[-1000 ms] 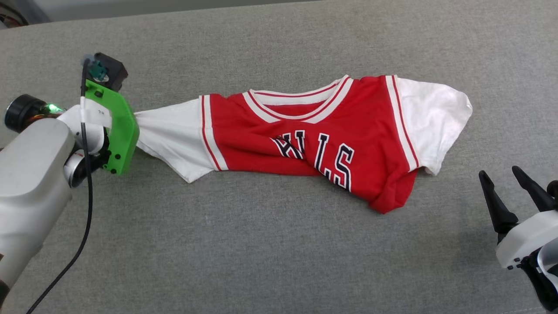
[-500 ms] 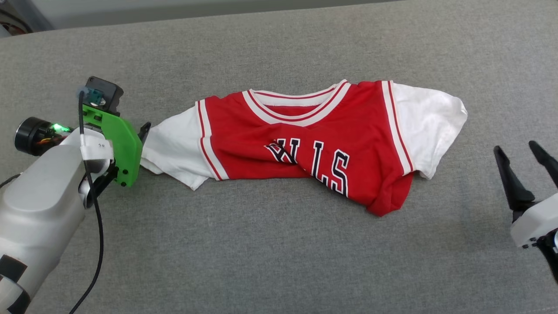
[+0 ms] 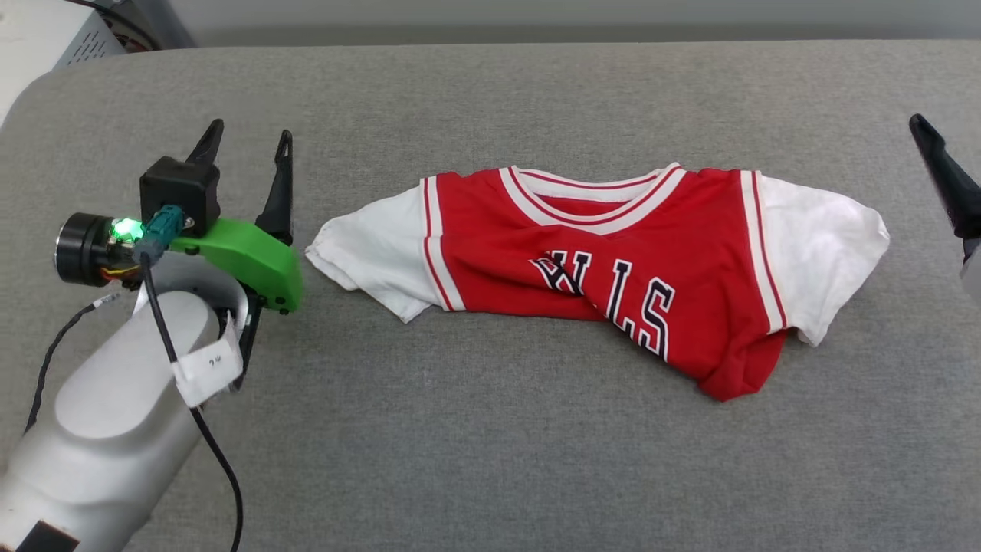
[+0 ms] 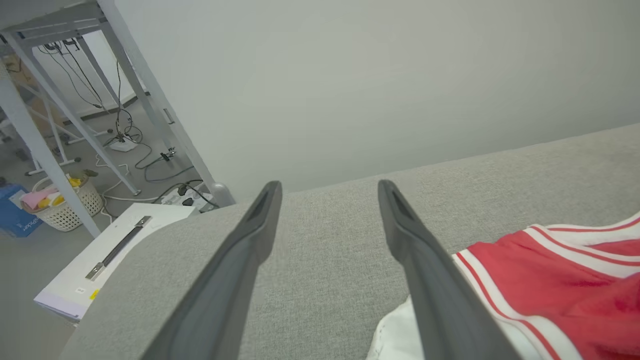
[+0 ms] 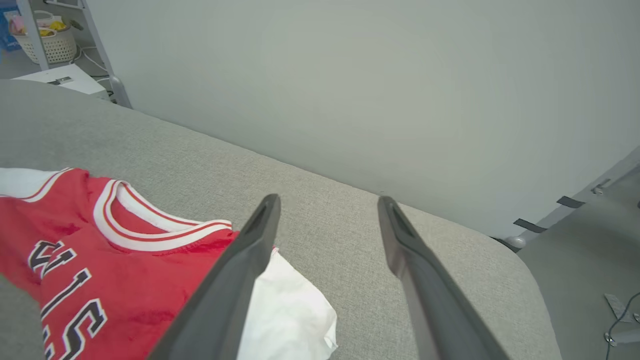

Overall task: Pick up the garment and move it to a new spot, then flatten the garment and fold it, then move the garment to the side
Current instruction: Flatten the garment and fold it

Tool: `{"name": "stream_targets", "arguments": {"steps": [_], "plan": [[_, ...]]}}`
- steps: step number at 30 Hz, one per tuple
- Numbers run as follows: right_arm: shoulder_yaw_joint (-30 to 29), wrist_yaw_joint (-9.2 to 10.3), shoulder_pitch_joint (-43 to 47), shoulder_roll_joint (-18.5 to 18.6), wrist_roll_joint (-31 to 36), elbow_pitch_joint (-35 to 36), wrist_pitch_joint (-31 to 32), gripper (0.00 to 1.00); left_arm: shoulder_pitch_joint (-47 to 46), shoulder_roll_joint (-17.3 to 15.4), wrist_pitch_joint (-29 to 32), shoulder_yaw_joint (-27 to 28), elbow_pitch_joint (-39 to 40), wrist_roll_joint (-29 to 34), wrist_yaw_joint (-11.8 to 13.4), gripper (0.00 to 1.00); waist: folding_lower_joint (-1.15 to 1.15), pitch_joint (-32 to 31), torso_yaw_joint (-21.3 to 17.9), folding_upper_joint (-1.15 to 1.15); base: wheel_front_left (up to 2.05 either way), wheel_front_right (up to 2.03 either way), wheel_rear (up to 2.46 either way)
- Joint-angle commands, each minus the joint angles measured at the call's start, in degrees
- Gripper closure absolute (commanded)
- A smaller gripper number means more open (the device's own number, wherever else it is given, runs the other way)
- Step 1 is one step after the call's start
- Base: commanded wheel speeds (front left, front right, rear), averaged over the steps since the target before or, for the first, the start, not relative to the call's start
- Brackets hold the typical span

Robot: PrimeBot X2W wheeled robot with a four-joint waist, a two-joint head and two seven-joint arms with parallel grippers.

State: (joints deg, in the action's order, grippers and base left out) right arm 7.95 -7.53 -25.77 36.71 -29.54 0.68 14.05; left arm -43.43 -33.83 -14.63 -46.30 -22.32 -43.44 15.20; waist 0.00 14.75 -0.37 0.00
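Observation:
The garment (image 3: 605,268) lies crumpled on the grey padded surface, a red shirt with white sleeves, striped trim and partly folded black lettering. Its lower part is bunched under the chest. My left gripper (image 3: 249,138) stands open just left of the white left sleeve, fingers pointing away and apart from the cloth. In the left wrist view the left gripper (image 4: 328,187) is open with nothing between its fingers, and the garment (image 4: 560,280) lies at lower right. My right gripper (image 5: 328,200) is open and empty beside the garment (image 5: 100,250); one of its fingers (image 3: 941,180) shows at the right edge.
The grey padded surface (image 3: 490,460) ends at a rounded back edge against a pale wall. Off its far left corner sit a white case (image 4: 115,250), a metal frame leg (image 4: 150,100), a basket (image 4: 65,205) and floor cables.
My left gripper has opened, let go of the white left sleeve and swung its fingers up and away. The sleeve has dropped flat. The camera has shifted; the right gripper now sits higher at the right edge.

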Motion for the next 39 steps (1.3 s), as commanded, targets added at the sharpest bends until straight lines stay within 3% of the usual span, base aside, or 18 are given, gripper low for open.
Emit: {"name": "stream_targets", "arguments": {"steps": [1, 5, 11, 17, 23, 29, 30, 31, 39], "plan": [[1.98, 0.04, -2.34, 1.36, -1.57, -0.43, 2.2, 0.0, 1.96, 0.25, -0.31, 1.35, 2.56, 2.08, 1.93, 0.0, 0.0, 0.76, 2.01, 0.0, 0.0, 0.0, 0.0], [10.43, 0.04, -9.21, 6.28, -8.39, -3.12, 13.93, 0.0, 8.68, 1.21, -0.35, 6.88, 11.67, 7.41, 7.43, 0.0, 0.0, 2.64, 4.17, 0.0, 0.0, 0.0, 0.0], [18.44, 0.04, -18.8, 8.7, -16.04, -9.46, 30.75, 0.0, 16.22, 4.64, -0.36, 13.23, 17.63, 12.57, 8.49, 0.0, 0.0, 6.81, 7.34, 0.0, 0.0, 0.0, 0.0], [22.87, 0.04, -26.41, 7.95, -16.13, -16.23, 37.57, 0.0, 18.72, 8.94, -0.36, 17.1, 19.75, 17.09, 6.32, 0.0, 0.0, 11.83, 10.71, 0.0, 0.0, 0.0, 0.0], [27.41, 0.04, -28.81, 6.77, -14.34, -22.83, 37.45, 0.0, 18.99, 13.11, -0.36, 21.33, 19.7, 20.96, 2.99, 0.0, 0.0, 15.23, 12.91, 0.0, 0.0, 0.0, 0.0], [32.43, 0.04, -26.05, 7.33, -16.84, -25.14, 36.12, 0.0, 20.1, 16.03, -0.37, 25.1, 18.89, 24.25, 0.4, 0.0, 0.0, 15.18, 12.64, 0.0, 0.0, 0.0, 0.0], [32.6, 0.04, -25.88, 7.32, -17.52, -25.09, 35.24, 0.6, 20.37, 16.3, -0.37, 25.65, 18.67, 24.63, 0.02, 0.0, 0.0, 14.92, 12.4, 0.0, 0.0, 0.0, 0.0], [32.68, 0.04, -25.82, 7.29, -18.27, -24.8, 33.66, 1.0, 20.74, 16.59, -0.37, 26.27, 18.41, 25.15, -0.39, 0.0, 0.0, 14.39, 11.98, 0.0, 0.0, 0.0, 0.0], [33.18, 0.04, -25.96, 11.95, -18.93, -17.14, 18.69, 1.0, 23.45, 18.3, -0.37, 29.63, 16.66, 27.84, -3.2, 0.0, 0.0, 8.95, 9.13, 0.0, 0.0, 0.0, 0.0]]}}
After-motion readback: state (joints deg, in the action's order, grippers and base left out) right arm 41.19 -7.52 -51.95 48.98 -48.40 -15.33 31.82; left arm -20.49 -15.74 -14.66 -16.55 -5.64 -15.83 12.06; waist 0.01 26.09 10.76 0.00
